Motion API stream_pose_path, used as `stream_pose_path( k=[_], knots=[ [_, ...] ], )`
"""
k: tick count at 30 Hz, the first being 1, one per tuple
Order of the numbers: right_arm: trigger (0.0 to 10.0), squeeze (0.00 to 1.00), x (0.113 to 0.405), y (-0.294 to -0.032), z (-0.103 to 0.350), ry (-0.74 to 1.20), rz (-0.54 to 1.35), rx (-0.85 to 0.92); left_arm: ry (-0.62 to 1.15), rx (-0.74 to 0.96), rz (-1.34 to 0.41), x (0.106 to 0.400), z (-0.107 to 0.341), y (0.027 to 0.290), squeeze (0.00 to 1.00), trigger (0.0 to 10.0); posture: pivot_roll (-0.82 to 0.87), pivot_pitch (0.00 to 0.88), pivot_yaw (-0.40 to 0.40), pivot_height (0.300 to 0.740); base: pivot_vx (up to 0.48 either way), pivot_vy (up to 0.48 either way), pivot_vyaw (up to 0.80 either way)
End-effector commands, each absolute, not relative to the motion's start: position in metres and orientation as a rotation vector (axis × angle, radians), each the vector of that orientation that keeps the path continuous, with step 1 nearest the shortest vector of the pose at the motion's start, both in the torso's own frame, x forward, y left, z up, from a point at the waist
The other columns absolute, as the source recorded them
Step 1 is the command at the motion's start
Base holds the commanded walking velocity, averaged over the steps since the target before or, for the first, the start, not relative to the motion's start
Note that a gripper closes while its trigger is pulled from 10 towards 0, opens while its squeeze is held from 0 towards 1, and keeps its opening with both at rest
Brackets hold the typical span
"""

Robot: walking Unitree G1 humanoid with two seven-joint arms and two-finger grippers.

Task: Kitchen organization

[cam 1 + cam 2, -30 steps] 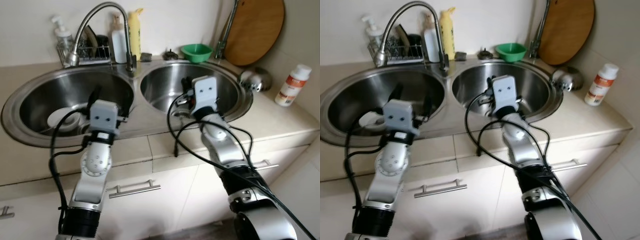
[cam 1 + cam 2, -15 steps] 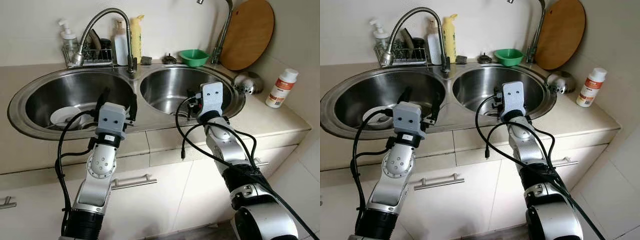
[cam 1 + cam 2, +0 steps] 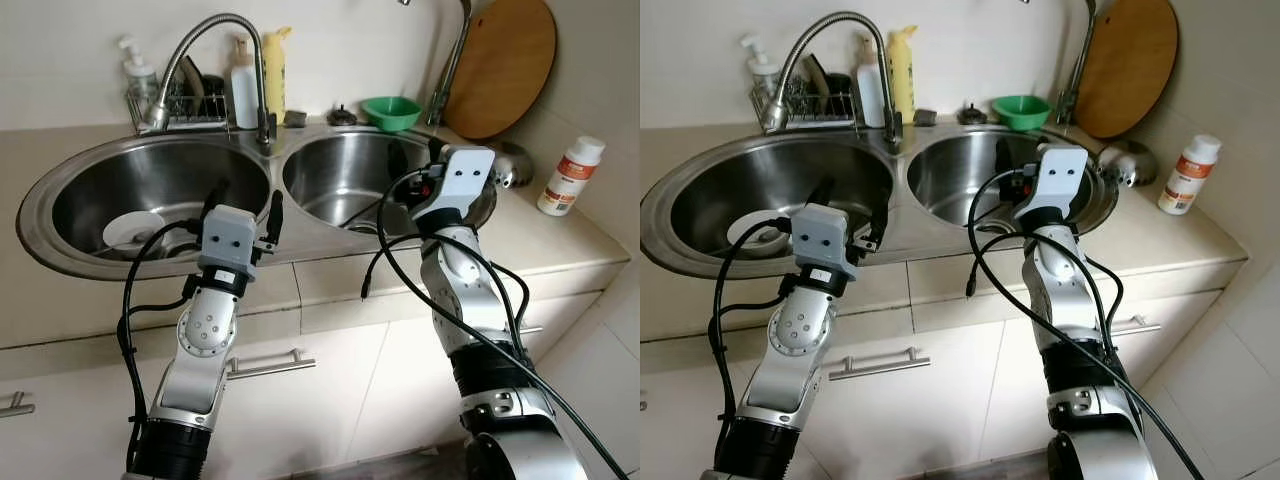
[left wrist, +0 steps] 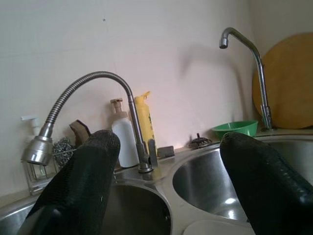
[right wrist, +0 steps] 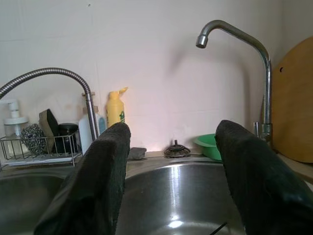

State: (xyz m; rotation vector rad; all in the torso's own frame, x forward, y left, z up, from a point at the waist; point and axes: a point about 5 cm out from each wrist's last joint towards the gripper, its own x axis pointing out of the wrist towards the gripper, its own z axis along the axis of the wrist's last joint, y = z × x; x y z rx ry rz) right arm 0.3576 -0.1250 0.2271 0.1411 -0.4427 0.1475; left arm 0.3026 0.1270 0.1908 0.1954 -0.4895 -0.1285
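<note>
Countertop [image 3: 560, 240] of beige stone carries a double sink [image 3: 300, 235]; a white plate [image 3: 130, 228] lies in its nine-o'clock basin. Left gripper [image 3: 245, 203] and right gripper [image 3: 415, 158] hover spread wide. Wrist views face the tiled wall [image 5: 156, 58], faucets [image 4: 88, 83] at left and right.

A round wooden board [image 3: 508, 62] leans against the wall, with cabinet handles [image 3: 268, 364] below the counter.

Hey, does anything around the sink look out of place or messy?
Mostly tidy. A white plate sits in the left basin, not put away, and a metal strainer lies on the counter by the right basin. No spills or damage.
</note>
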Motion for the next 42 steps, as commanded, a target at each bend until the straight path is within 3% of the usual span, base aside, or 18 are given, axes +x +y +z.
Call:
stream_pose_path(
  k=[1,2,3,15,26,42],
  knots=[
    [10.0,1.0,0.355,-0.118,0.23,-0.449,0.176,0.147,-0.522,0.195,-0.14,0.3,0.197,0.126,0.0,10.0,0.08,0.0,-0.033,0.74,0.0,0.48,0.0],
    [10.0,0.9,0.353,-0.116,0.229,-0.442,0.183,0.137,-0.527,0.193,-0.15,0.299,0.199,0.124,0.0,10.0,0.08,0.0,-0.032,0.74,0.0,0.48,0.0],
    [10.0,0.0,0.352,-0.114,0.228,-0.439,0.187,0.126,-0.534,0.196,-0.161,0.299,0.199,0.122,0.0,10.0,0.08,0.0,-0.03,0.74,0.0,0.48,0.0],
    [10.0,0.0,0.343,-0.107,0.219,-0.413,0.203,0.039,-0.542,0.194,-0.202,0.293,0.197,0.114,0.0,10.0,0.07,0.0,-0.031,0.74,0.0,0.468,0.0],
    [10.0,0.0,0.339,-0.118,0.215,-0.412,0.12,-0.039,-0.575,0.243,-0.223,0.288,0.197,0.11,0.0,10.0,0.07,0.0,-0.031,0.74,0.0,0.0,-0.62],
    [10.0,0.0,0.331,-0.124,0.213,-0.441,0.06,-0.082,-0.587,0.216,-0.236,0.287,0.196,0.108,0.0,10.0,0.06,0.0,-0.026,0.74,0.0,-0.385,-0.8]
  ],
)
